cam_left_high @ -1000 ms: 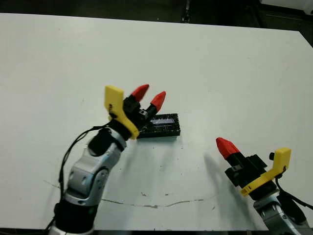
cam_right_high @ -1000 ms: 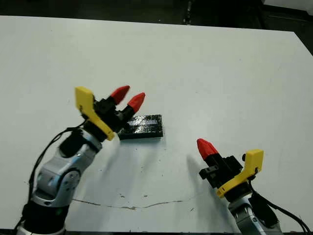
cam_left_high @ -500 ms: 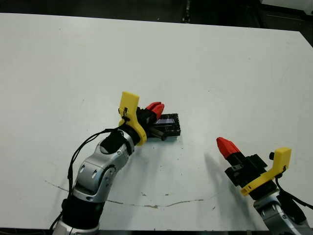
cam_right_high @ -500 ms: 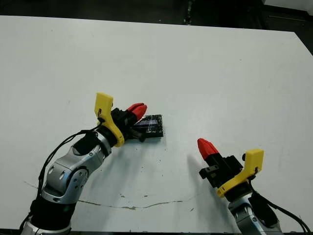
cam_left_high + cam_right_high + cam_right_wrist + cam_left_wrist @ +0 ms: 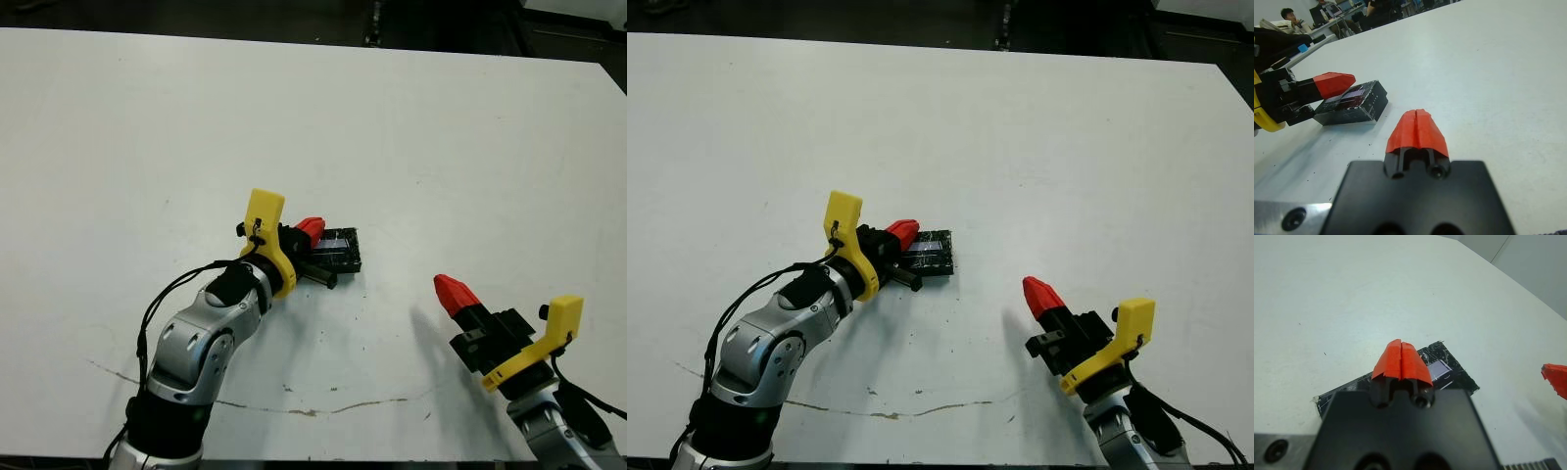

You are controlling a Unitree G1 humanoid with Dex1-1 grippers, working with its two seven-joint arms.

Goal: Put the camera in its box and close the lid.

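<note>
With the lid (image 5: 333, 250) lying mid-worktop, long axis running left edge to right edge, we log our left tool (image 5: 311, 230), fingers pressed together and empty, at its left end; right tool (image 5: 455, 293), likewise together and empty, well apart.

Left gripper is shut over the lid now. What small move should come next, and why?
Probably a short press straight down. The left gripper, fingers together, sits at the lid's left end, and the lid already covers the box; whether it is fully seated cannot be told.
</note>
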